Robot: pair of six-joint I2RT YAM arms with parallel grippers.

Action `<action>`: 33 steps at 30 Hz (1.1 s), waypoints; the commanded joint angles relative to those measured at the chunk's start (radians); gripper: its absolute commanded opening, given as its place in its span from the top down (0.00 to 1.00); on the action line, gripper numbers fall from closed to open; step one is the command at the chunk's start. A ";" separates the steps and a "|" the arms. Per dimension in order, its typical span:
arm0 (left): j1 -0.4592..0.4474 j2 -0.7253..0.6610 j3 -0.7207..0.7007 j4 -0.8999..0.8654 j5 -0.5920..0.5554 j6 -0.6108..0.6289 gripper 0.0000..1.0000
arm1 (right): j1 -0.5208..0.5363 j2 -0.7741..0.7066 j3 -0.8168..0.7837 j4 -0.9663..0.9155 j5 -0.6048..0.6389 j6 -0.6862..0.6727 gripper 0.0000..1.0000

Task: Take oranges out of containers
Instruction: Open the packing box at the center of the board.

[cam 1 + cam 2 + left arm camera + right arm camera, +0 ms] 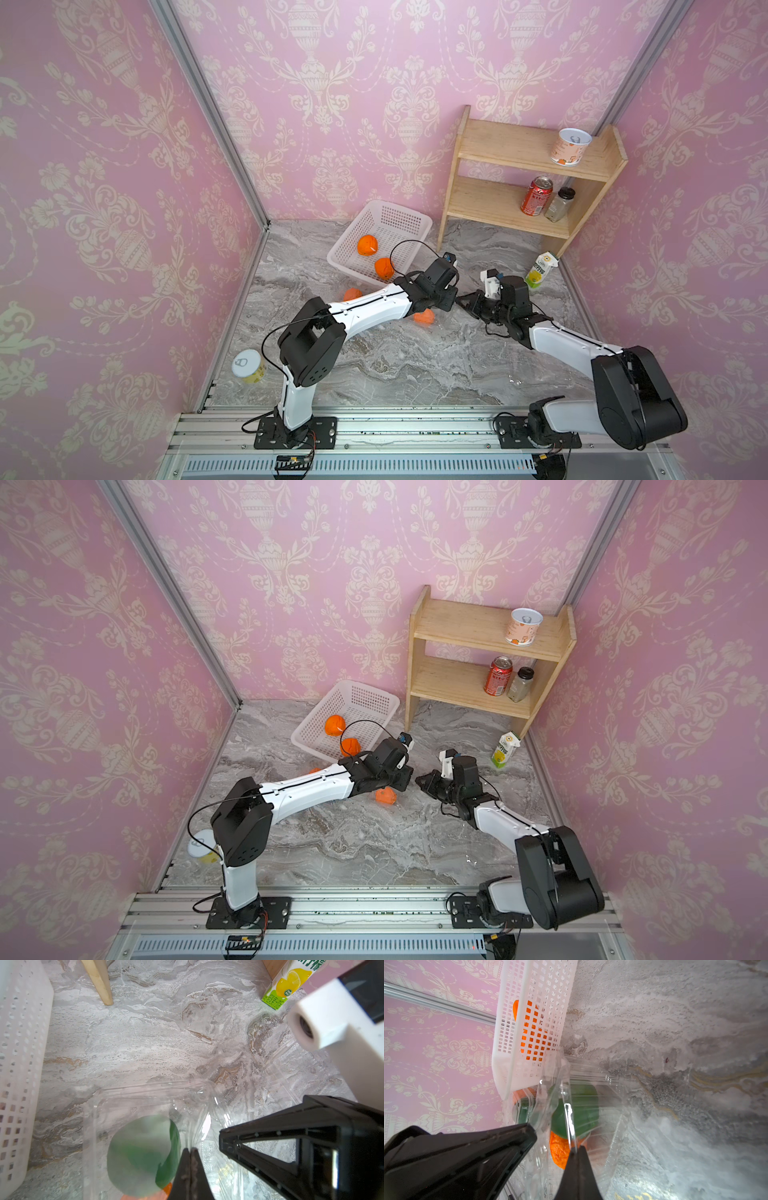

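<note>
Lumpy orange [559, 1153] inside clear, possibly green-labelled container [591, 1070]

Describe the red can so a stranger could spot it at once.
Start at the wooden shelf by the back wall, right of the white basket. Two things stand on its lower board. The red drink can is the one nearer the basket; its neighbour is a grey jar with a black lid.
</note>
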 commanded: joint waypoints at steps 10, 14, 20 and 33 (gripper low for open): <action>0.073 -0.111 -0.059 -0.063 -0.107 0.041 1.00 | -0.048 0.019 -0.018 -0.043 0.075 -0.008 1.00; 0.088 -0.132 -0.082 -0.065 -0.116 0.055 1.00 | -0.068 0.039 0.011 -0.084 0.070 -0.037 1.00; 0.123 -0.159 -0.105 -0.067 -0.124 0.062 1.00 | -0.093 0.058 0.085 -0.212 0.109 -0.118 1.00; 0.141 -0.225 -0.123 -0.062 -0.148 0.118 0.25 | -0.127 0.074 0.174 -0.367 0.240 -0.206 0.47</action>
